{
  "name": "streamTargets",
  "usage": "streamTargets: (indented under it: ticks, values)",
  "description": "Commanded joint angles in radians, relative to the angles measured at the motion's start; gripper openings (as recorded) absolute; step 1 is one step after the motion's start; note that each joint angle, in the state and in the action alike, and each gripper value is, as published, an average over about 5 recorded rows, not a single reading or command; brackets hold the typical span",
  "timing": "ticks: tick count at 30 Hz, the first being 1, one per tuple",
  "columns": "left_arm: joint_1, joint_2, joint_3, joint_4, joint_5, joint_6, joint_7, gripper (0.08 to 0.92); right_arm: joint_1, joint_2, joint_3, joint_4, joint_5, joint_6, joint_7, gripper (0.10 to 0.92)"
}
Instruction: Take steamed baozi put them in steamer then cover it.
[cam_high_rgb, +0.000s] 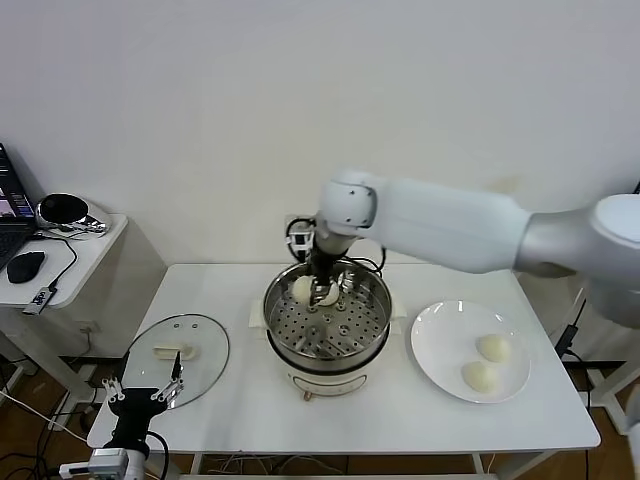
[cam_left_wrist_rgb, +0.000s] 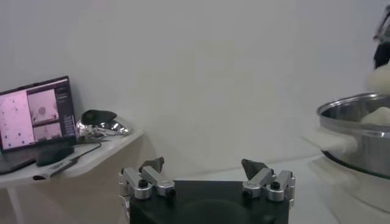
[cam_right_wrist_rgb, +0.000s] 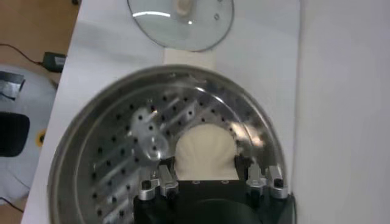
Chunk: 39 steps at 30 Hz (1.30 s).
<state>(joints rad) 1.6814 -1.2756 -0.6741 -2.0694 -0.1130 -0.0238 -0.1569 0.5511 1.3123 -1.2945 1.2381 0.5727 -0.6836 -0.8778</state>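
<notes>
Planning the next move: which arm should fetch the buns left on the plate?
Likely the right. Its hand, gripping a baozi over the steamer, is beside the plate. The left hand hangs open at the table's near-left corner.

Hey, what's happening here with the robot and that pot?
The right gripper is above the steamer, shut on a baozi over the perforated tray. Another bun sits below it. Two buns remain on the white plate. The cover lies on the table; the left gripper waits open nearby.
</notes>
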Motion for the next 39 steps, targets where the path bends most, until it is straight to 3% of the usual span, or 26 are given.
streamTargets:
  ticks: [1,14,21,29,39]
  values:
    - [0.000,0.000,-0.002,0.008,0.001,-0.004,-0.001,0.823,-0.066,0.102,-0.013,-0.073,0.014,-0.044,0.040,0.611]
    - [-0.001,0.006,0.000,0.011,0.005,-0.008,0.001,0.823,-0.124,0.114,0.000,-0.129,-0.046,-0.043,0.043,0.626]
    - [-0.003,0.012,0.001,0.010,0.006,-0.007,0.001,0.823,-0.054,0.046,0.043,-0.067,-0.041,-0.042,-0.004,0.786]
    - [-0.005,0.017,0.009,0.013,0.011,-0.005,0.002,0.823,0.170,-0.211,0.020,0.133,-0.051,0.017,-0.152,0.822]
    - [0.000,0.020,0.018,0.003,0.018,-0.005,0.003,0.823,0.198,-0.686,0.004,0.378,-0.316,0.316,-0.352,0.823]
